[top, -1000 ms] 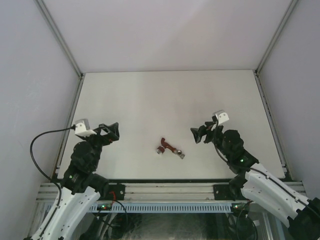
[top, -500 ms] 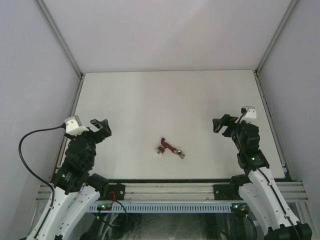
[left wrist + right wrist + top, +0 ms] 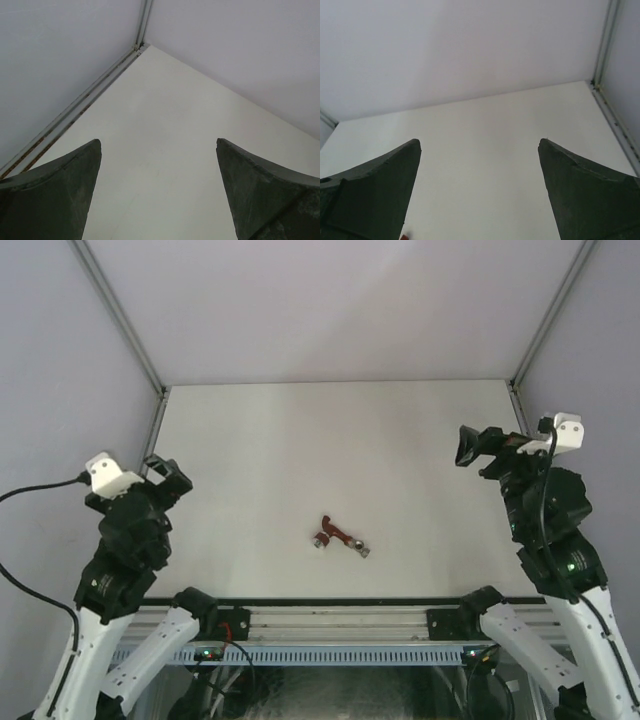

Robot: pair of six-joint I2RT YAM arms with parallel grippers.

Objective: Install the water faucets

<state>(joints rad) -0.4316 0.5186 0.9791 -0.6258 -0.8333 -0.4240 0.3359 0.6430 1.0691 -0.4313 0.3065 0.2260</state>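
Observation:
A small dark red water faucet (image 3: 334, 532) with grey-silver metal ends lies on the white table (image 3: 330, 440), near the middle of its front edge. A red speck of it (image 3: 404, 237) shows at the bottom of the right wrist view. My left gripper (image 3: 165, 478) hangs over the table's left edge, open, with nothing between its fingers (image 3: 60, 190). My right gripper (image 3: 478, 445) is raised over the right side of the table, open and empty, its fingers (image 3: 585, 190) wide apart. Both grippers are well away from the faucet.
White walls enclose the table on three sides, with metal rails (image 3: 145, 465) along the left and right (image 3: 540, 475) edges. An aluminium rail (image 3: 340, 620) carries the arm bases at the front.
Both arms have pulled back from the middle, the left to the left edge, the right up and to the right. The right gripper has opened wider. The faucet has not moved.

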